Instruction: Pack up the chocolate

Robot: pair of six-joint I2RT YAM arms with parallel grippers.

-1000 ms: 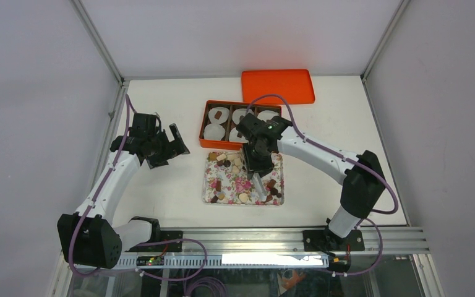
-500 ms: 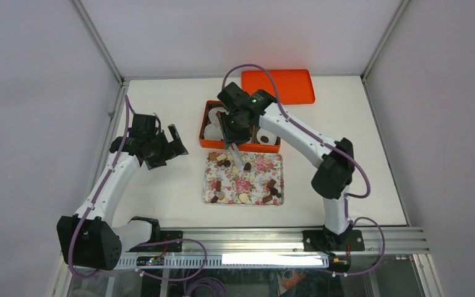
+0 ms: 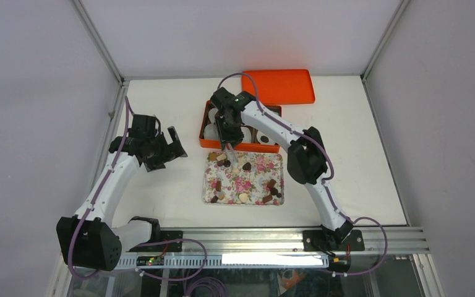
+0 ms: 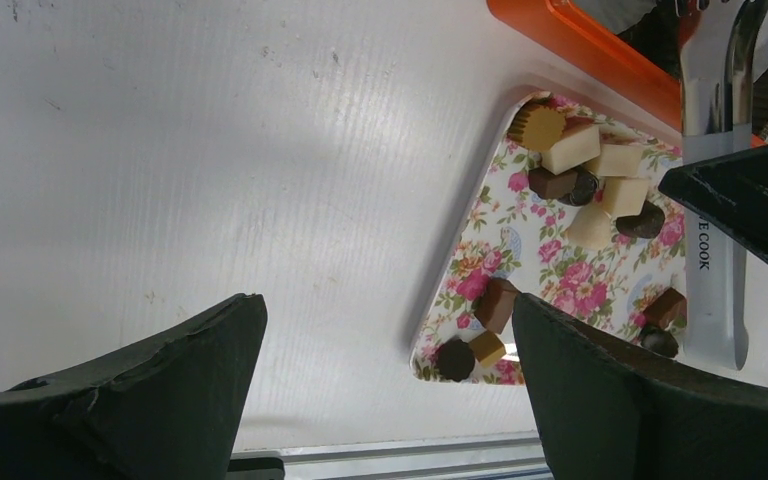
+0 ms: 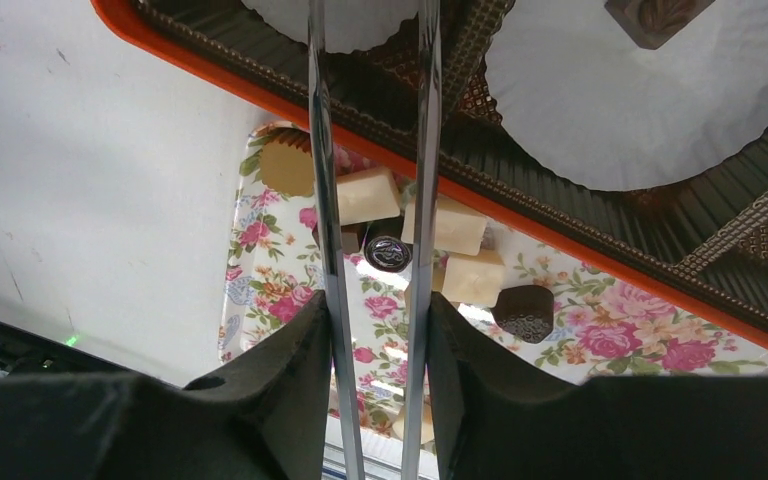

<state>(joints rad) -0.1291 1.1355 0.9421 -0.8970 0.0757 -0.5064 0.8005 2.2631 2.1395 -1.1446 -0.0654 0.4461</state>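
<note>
The chocolate (image 3: pixel 246 166) lies as small dark, tan and cream pieces on the floral tray (image 3: pixel 256 179). It also shows in the right wrist view (image 5: pixel 368 195) and the left wrist view (image 4: pixel 570 150). My right gripper (image 3: pixel 227 124) is shut on metal tongs (image 5: pixel 320 150) over the orange box (image 3: pixel 222 146). The tongs reach over the white paper cups (image 5: pixel 640 100), and their tips are out of view. One cup holds a dark piece (image 5: pixel 657 12). My left gripper (image 3: pixel 167 145) is open and empty, above the bare table left of the tray.
The orange lid (image 3: pixel 278 85) lies behind the box at the back. The tongs' rounded rear end (image 4: pixel 712 300) hangs over the tray's far edge. The orange box rim (image 4: pixel 580 50) borders the tray.
My right arm has swung with the tongs from above the tray back and left to above the orange box. The left arm has not moved.
</note>
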